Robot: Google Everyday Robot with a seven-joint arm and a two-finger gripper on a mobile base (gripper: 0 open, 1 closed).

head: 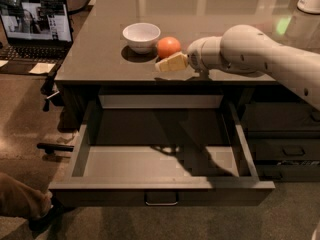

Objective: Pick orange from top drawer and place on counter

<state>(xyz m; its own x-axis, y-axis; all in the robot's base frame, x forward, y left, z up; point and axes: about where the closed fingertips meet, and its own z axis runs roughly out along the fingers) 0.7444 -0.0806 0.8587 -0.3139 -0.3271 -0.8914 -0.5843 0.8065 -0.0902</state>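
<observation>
Orange [168, 47] sits on the worktop [100, 59] just past the end effector [170, 63] tip, with the white bowl [141, 36] right beyond it. The end effector is spread. If you retract crooked, you could knock the orange into the open top drawer [125, 164] below.

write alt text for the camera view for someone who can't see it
A small round orange fruit sits on the glossy grey-brown counter beside a white bowl, with the robot's gripper low at its near side. Below, the wide dark-grey top drawer stands pulled open, nothing visible inside. An open laptop glows at far left.
</observation>
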